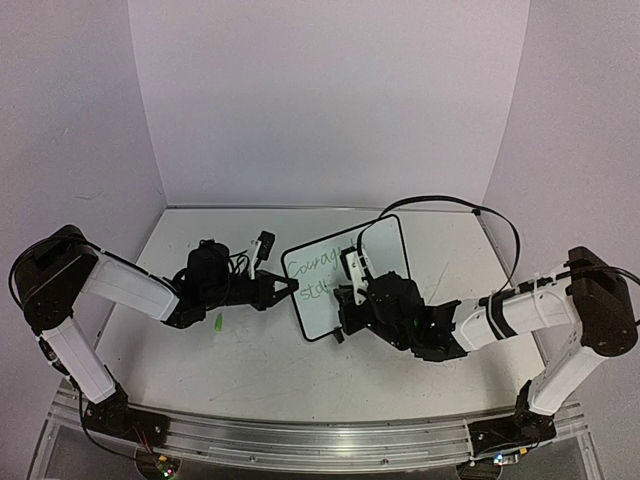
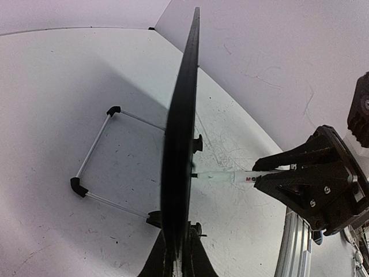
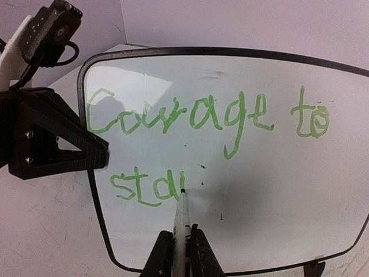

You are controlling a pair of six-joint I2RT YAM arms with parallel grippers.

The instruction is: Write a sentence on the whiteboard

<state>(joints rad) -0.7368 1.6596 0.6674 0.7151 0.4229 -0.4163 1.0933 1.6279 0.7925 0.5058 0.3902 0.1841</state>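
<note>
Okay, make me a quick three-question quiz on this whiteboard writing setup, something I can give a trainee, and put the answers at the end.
1. True or false: the small black-framed rectangular whiteboard lies flat on its back.
2. The left gripper clamps that board's edge. What holds the thin white marker pen? A the same gripper; B the right gripper; C nothing.
3. Fill the gap: the top line of the green handwritten sentence reads "Courage ___".
Key: 1 false, it stands up; 2 B; 3 to.
</note>
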